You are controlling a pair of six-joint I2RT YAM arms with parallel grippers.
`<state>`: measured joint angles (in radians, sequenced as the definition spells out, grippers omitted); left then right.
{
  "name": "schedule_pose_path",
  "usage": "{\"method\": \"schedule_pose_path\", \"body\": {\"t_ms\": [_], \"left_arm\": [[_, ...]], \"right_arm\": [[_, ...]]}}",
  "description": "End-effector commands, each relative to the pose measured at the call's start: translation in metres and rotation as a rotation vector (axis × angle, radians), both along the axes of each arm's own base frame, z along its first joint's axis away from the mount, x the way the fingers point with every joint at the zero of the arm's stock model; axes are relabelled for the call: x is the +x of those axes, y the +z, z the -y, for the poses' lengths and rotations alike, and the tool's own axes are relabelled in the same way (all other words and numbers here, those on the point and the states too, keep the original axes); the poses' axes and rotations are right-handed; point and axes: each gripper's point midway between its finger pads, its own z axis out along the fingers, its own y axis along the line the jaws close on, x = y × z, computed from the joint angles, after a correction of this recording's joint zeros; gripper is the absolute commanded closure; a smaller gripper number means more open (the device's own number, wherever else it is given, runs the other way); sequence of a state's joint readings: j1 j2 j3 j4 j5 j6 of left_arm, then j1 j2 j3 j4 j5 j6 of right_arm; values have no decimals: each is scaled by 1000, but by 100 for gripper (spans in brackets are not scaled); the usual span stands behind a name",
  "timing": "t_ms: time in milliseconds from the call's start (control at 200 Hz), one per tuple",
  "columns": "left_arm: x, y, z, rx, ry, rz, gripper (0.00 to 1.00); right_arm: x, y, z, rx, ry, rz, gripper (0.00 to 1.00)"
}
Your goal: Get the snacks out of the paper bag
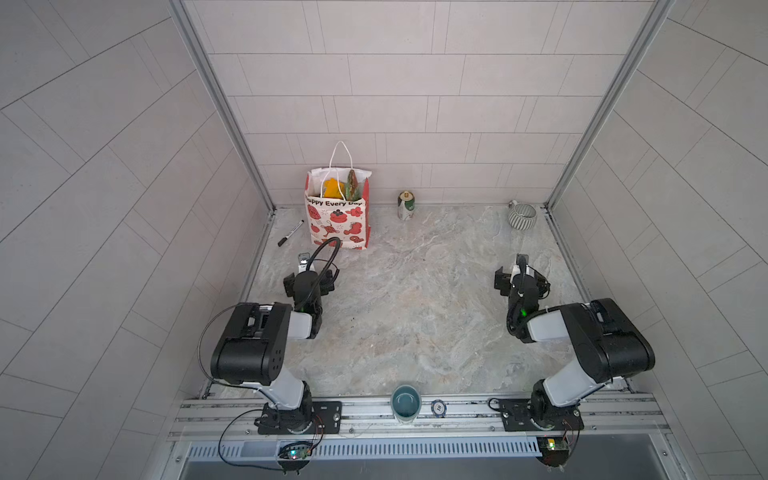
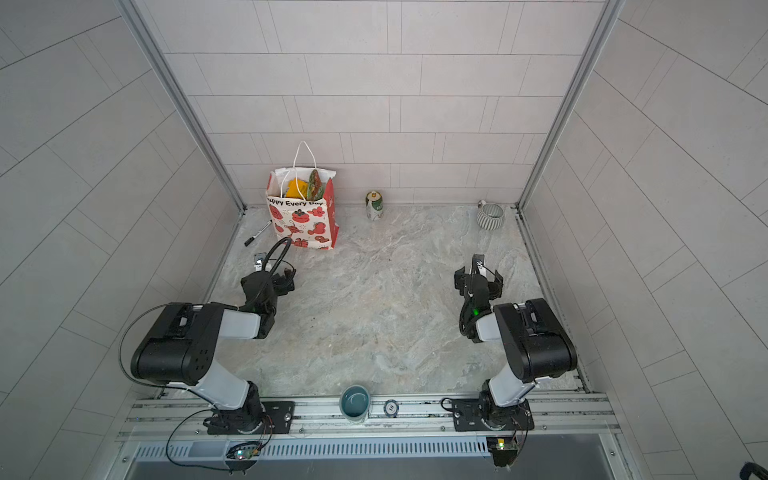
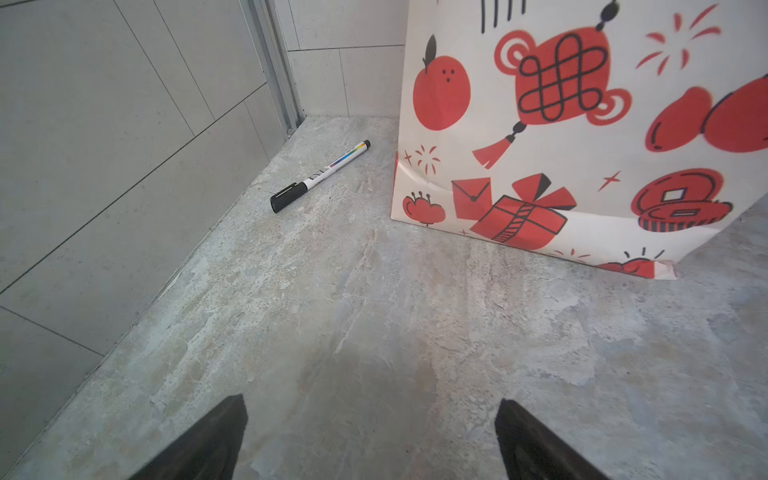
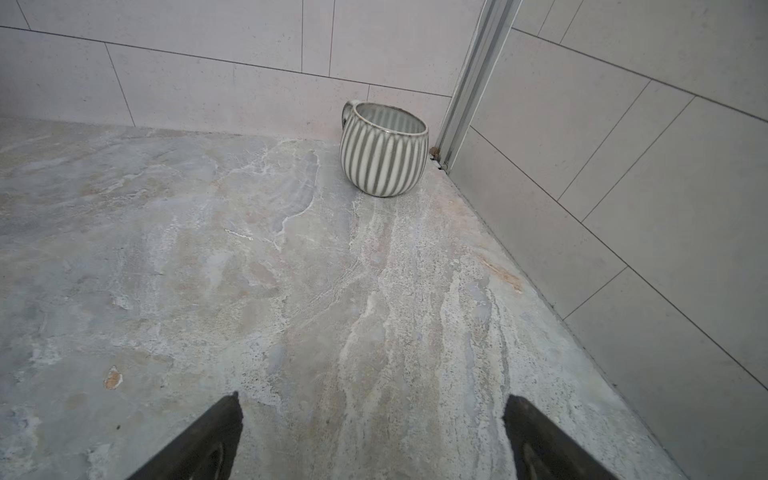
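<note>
Left gripper [image 3: 370,399] and right gripper [image 4: 372,395] gape empty; a clumsy reach could topple the far-left paper bag [image 1: 336,220], trapping its snacks [image 1: 332,189].

I'm getting bright, soft, even light on every feed, with no glare.
A faint shadow is pooling on the stone top [image 3: 291,316] between and just ahead of the fingers [image 3: 199,449] of the left gripper [image 3: 370,399]; they and those of the right gripper [image 4: 372,395] are showing dark and blurred. Wall tile lines are running straight toward the frame edges in both top views.
</note>
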<state>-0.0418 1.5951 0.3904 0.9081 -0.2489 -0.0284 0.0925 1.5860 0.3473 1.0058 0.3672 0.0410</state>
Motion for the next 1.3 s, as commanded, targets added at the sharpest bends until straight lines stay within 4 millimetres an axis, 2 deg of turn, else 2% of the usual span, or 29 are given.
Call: {"method": "schedule_pose_path", "body": {"t_ms": [0,1016,1056,1096,1126,1191,1241,1296], "left_arm": [[3,9,2,-2,-8,34,0],[2,11,4,1,-22,41,0],[1,18,9,7,-44,47,0],[-3,30,10,42,-25,57,0],[-7,44,11,66,-4,67,0],[-16,77,13,86,41,111,1],[-22,108,15,-40,59,211,3],[-22,142,22,-157,39,312,8]], "right_arm": [[0,2,1,-12,-8,7,1],[-1,3,1,-12,-8,11,1],[-2,9,2,-28,-25,28,1],[-6,16,-5,-53,-12,19,1],[-7,28,-12,-86,10,36,1],[-15,61,-14,-120,-37,54,1],[-27,86,2,49,-170,156,1],[-38,94,20,341,-299,286,1]]}}
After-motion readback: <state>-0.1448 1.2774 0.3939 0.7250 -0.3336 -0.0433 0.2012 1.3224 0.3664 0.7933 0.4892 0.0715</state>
